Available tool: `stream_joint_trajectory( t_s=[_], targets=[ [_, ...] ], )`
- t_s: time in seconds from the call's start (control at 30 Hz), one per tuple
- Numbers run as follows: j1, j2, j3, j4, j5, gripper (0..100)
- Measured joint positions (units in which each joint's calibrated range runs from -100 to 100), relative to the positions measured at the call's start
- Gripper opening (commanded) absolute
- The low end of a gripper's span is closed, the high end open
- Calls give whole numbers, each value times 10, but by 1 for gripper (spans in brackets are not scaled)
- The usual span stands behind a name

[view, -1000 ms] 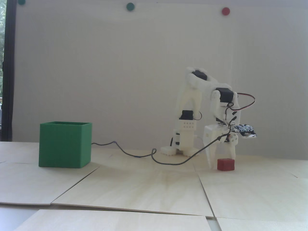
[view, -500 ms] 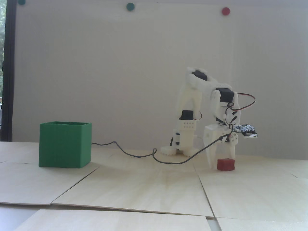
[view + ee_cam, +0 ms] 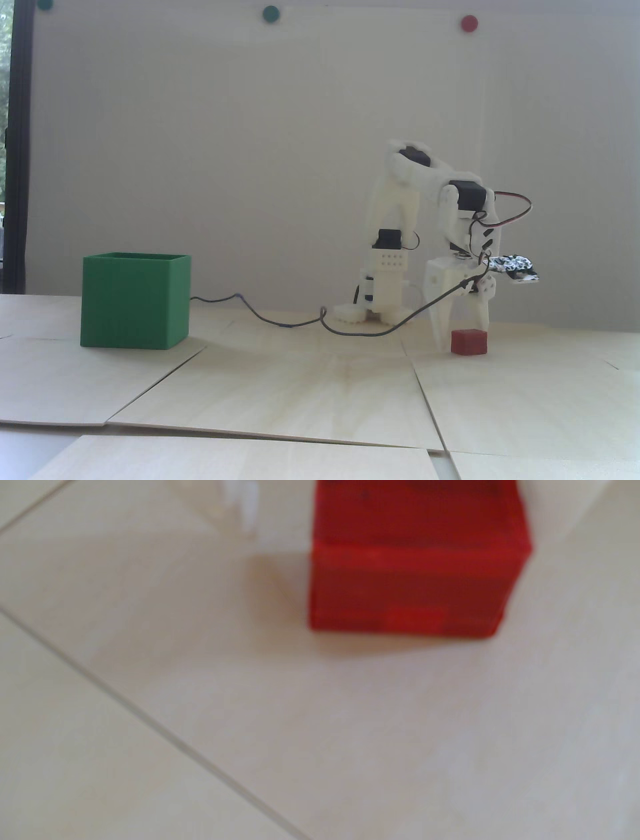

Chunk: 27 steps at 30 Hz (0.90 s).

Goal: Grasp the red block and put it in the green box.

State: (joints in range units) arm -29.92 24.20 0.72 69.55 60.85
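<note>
- The block [image 3: 468,342] sits on the tabletop [image 3: 310,385] at lower right of the fixed view, flat and unlifted.
- The pincer [image 3: 462,340] straddles it, fingers apart: one tip stands clear in the wrist view, so no clamp yet, apparently positioned for closing.
- The box [image 3: 135,300] waits well apart at left, open-topped.
- No readable writing anywhere.

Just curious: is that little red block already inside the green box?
No. The red block sits on the table, far right of the green box.
</note>
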Motion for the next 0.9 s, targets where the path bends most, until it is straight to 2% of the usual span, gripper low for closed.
stream_joint_trajectory(
  t_s=[0.9],
  targets=[
    [5,0,-14,-32,11,27]
  ],
)
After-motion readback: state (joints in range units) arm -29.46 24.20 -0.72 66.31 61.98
